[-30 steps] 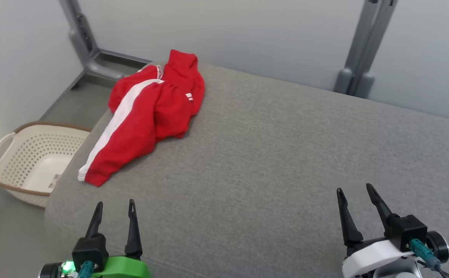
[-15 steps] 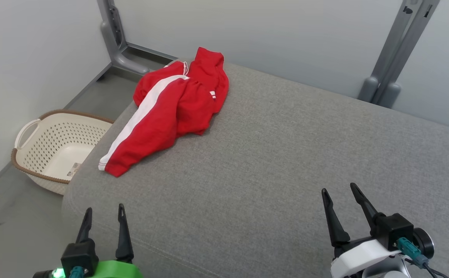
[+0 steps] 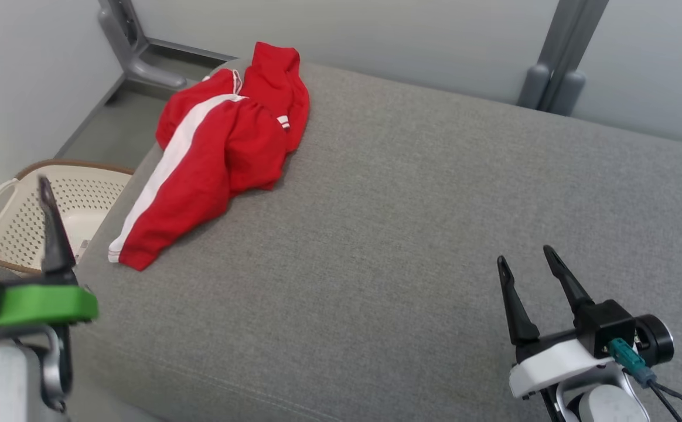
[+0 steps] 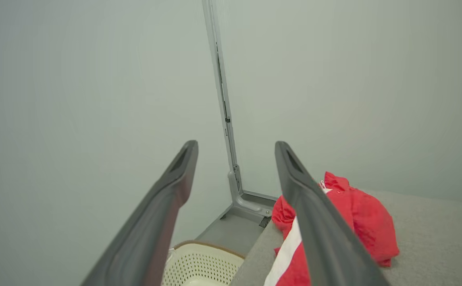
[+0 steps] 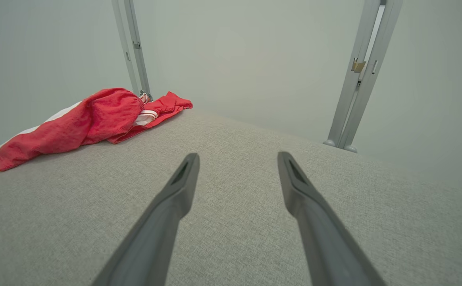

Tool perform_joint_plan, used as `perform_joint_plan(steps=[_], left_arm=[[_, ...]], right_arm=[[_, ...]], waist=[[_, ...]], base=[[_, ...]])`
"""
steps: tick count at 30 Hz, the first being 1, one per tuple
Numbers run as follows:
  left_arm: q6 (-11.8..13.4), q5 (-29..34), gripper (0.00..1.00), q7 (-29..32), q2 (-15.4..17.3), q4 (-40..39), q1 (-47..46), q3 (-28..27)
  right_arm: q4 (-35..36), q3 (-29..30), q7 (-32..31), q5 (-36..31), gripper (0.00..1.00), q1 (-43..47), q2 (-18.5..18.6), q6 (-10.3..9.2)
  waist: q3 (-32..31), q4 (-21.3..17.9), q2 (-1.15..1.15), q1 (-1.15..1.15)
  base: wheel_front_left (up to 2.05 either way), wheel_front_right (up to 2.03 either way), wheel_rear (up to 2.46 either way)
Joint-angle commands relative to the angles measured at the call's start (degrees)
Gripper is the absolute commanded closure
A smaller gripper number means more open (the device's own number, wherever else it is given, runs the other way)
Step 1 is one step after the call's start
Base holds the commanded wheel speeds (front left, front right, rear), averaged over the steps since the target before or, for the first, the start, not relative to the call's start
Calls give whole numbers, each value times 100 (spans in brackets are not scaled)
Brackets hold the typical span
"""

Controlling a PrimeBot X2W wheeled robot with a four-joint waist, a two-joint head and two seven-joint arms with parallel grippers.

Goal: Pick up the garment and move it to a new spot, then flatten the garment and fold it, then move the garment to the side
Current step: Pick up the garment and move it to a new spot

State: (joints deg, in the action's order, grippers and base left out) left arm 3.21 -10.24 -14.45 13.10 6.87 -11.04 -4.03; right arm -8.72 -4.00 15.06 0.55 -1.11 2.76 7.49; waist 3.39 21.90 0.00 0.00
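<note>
1. Task item: the red garment (image 3: 212,152), white stripe along one side, lies crumpled at the 10 o'clock corner of the grey cushion (image 3: 411,234). Its bunched part sits against the far edge. A long striped length trails toward 7 o'clock, and its end lies close to the left edge.
2. My left gripper (image 3: 10,184) is spread wide and empty. It is raised at 9 o'clock, off the cushion's left edge and in front of the basket (image 3: 83,166). The garment is at its 2 to 3 o'clock. I judge this stance suits a reach onto the cloth.
3. My right gripper (image 3: 524,254) is also wide and empty. It hangs over the cushion at 4 o'clock, well apart from the garment, which is at its 10 o'clock. I judge it is held clear, ready to help.
4. Edges: the garment hugs two borders, and the basket stands on the floor just beside the left one. Any pull toward 9 o'clock risks cloth sliding off.
5. Open room: the cushion is bare from centre to 3 o'clock, ample for a new spot and for flattening. Two grey posts (image 3: 558,64) stand beyond the far edge, at 11 and 1 o'clock.
6. Status: the pick-up is not yet begun.
</note>
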Motion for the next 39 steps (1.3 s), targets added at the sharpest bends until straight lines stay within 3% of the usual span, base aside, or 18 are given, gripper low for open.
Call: perform_joint_plan(steps=[1,6,16,21,30,32,33,34,39], left_arm=[[-88,72,0,104,190,-19,-397,-9],[-351,-14,0,521,659,237,-1601,-28],[-872,-84,0,1514,1185,2381,-3273,403],[-981,-337,0,1912,1068,3361,-3703,591],[-1055,-636,0,2185,1024,4115,-3976,967],[-1059,-678,44,2163,1013,4209,-4005,1041],[-1061,-700,81,2151,1041,4269,-4035,1060],[-1062,-706,97,2129,1071,4297,-4057,1081],[-1065,-773,100,1895,1139,4413,-4186,1123]], right_arm=[[51,5,18,-84,0,-150,24,-1],[168,-65,18,-276,0,-513,22,-1],[194,-307,18,-544,0,-898,22,-1],[281,-73,18,-613,0,-831,20,-1],[304,17,18,-486,0,-872,19,-1],[312,0,18,-436,0,-895,19,-1],[318,-16,18,-421,0,-901,19,-1],[323,-21,18,-416,0,-904,19,-1],[295,-48,18,-366,0,-927,19,-1]], waist=[[482,-401,0,0],[989,-818,0,0],[1824,-1527,0,0],[2148,-1671,0,0],[2314,-1658,0,0],[2298,-1645,0,0],[2283,-1641,0,0],[2268,-1638,0,0],[2080,-1652,0,0]], base=[[0,0,0],[0,0,0],[0,0,0],[0,0,0],[0,0,0],[0,0,0],[0,0,0],[0,0,0],[0,0,0]])
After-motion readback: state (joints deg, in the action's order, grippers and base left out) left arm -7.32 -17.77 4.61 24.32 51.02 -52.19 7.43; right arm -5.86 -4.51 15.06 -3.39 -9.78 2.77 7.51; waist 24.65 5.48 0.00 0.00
